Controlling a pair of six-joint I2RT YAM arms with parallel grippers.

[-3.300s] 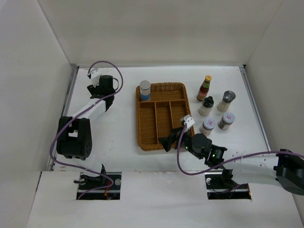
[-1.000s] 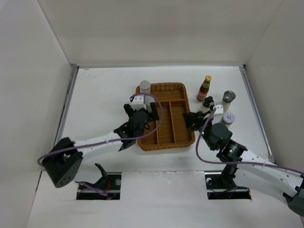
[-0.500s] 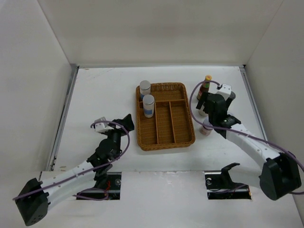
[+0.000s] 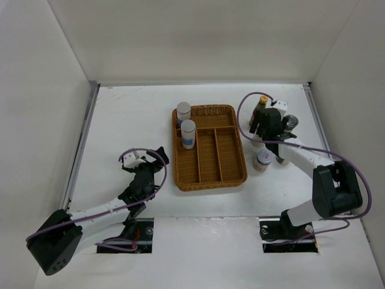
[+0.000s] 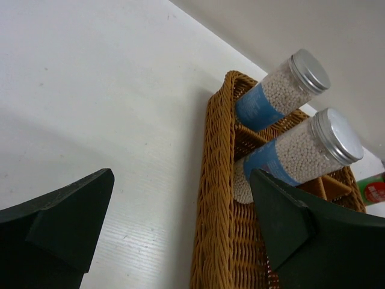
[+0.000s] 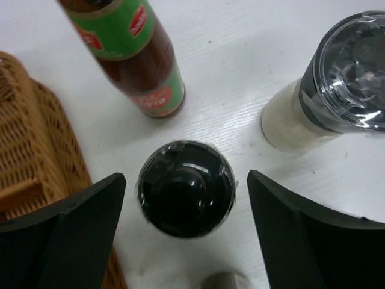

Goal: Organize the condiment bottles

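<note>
Two white condiment bottles with blue labels (image 4: pixel 183 112) (image 4: pixel 188 133) stand along the left side of the wicker tray (image 4: pixel 210 180); the left wrist view shows them too (image 5: pixel 283 90) (image 5: pixel 301 150). My right gripper (image 6: pixel 186 198) is open and straddles the black-capped bottle (image 6: pixel 185 188), with a gap on each side. In the top view this gripper (image 4: pixel 261 132) hides that bottle. The slim red bottle (image 6: pixel 135 60) and a grey-lidded shaker (image 6: pixel 343 90) stand just beyond. My left gripper (image 4: pixel 159 164) is open and empty, left of the tray.
A red-white-lidded jar (image 4: pixel 262 159) stands on the table right of the tray, near my right arm. The tray's woven edge (image 6: pixel 36 150) is close to my right gripper's left finger. Another lid (image 6: pixel 225 280) shows at the bottom of the right wrist view.
My left gripper has left the second white bottle in the tray and pulled back to the left. My right gripper has moved over the bottles on the right and come down round the black-capped one.
</note>
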